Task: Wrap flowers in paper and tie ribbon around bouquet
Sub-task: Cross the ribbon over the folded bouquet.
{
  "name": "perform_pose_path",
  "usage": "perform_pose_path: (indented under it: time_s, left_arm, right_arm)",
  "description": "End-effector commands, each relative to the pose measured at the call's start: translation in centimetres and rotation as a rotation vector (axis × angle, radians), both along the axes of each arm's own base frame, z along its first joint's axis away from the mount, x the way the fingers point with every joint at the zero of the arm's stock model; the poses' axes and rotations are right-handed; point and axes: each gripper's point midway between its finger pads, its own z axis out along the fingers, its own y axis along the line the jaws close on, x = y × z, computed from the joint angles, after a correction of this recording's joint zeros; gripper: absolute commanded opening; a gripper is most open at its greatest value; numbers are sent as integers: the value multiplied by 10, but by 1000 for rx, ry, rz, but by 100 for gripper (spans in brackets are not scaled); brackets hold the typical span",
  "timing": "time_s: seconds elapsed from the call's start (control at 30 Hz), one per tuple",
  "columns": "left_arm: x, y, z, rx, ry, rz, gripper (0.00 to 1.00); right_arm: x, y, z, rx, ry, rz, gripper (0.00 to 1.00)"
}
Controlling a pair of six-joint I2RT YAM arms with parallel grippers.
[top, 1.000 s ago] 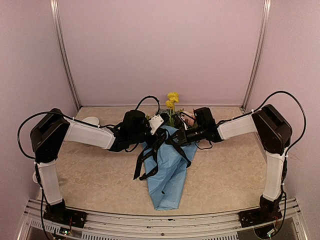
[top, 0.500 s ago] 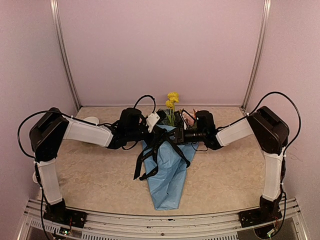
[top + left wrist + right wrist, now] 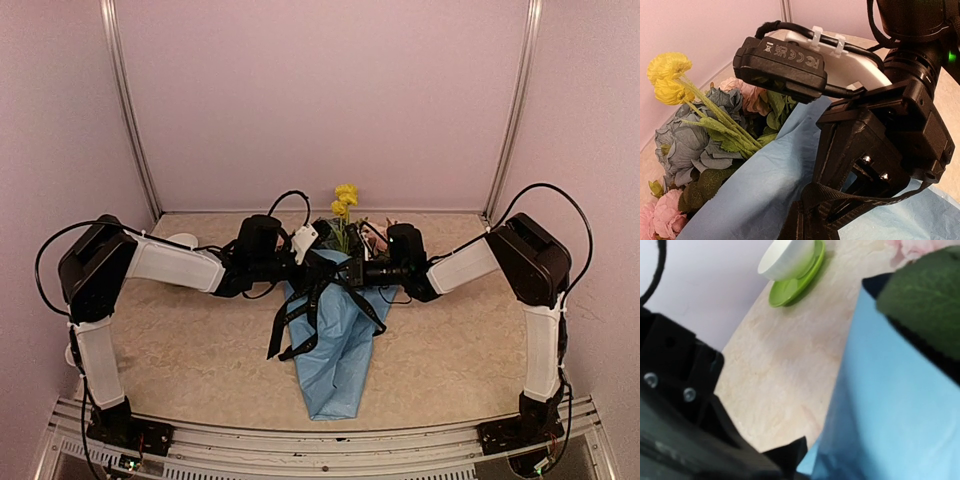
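Paper (image 3: 335, 350) lt blue; ribbon (image 3: 276, 335) blk; flowers (image 3: 705, 130) yellow, pink, blue-grn; saucer (image 3: 785, 290) green, cup (image 3: 787, 257) white.

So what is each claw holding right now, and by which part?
Left claw pinches the ribbon's taut strand beside the bouquet's neck. Right claw appears shut on the ribbon there too, though less clearly.

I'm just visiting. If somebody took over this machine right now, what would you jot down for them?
Left gripper: fingers shut, at the ribbon near the open end of the paper.
Right gripper: fingers shut, facing it. Whether either pinches the ribbon is unclear.
The flowers lie wrapped in the paper mid-table.
Done: wrapping.
To do: the ribbon hangs in loose loops, no finished bow visible.
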Motion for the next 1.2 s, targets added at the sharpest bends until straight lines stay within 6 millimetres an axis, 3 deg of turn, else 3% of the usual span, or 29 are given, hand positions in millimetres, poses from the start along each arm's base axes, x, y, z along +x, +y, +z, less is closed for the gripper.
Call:
perform_pose_path:
  time_s: [0.0, 0.17, 0.37, 0.43, 0.53, 0.6, 0.7, 0.87, 1.03, 1.17]
  left_arm:
    - [2, 11, 23, -32, -17, 18, 0]
    - [6, 24, 21, -14, -10, 52, 0]
    - [-6, 23, 22, -15, -2, 3, 0]
    - [-11, 23, 21, -13, -2, -13, 0]
    - [-22, 19, 18, -7, 8, -67, 0]
    - [-28, 14, 11, 17, 21, -99, 0]
    - [-37, 7, 1, 52, 38, -143, 0]
    - [-38, 4, -9, 72, 64, -155, 0]
    - [-37, 4, -11, 86, 70, -152, 0]
    - [-35, 5, -15, 99, 73, -145, 0]
  right_arm:
    - [7, -12, -7, -54, 7, -66, 0]
    - [14, -49, -11, -185, -11, -181, 0]
    - [27, -90, -12, -382, -40, -376, 0]
    - [37, -110, -4, -433, -71, -492, 0]
    - [44, -123, 16, -406, -118, -570, 1]
    - [46, -124, 25, -369, -134, -572, 4]
    - [47, -118, 22, -361, -127, -541, 8]
    - [37, -114, 10, -350, -93, -501, 0]
    - [21, -112, 21, -299, -143, -442, 0]
    - [10, -114, 30, -347, -235, -376, 7]
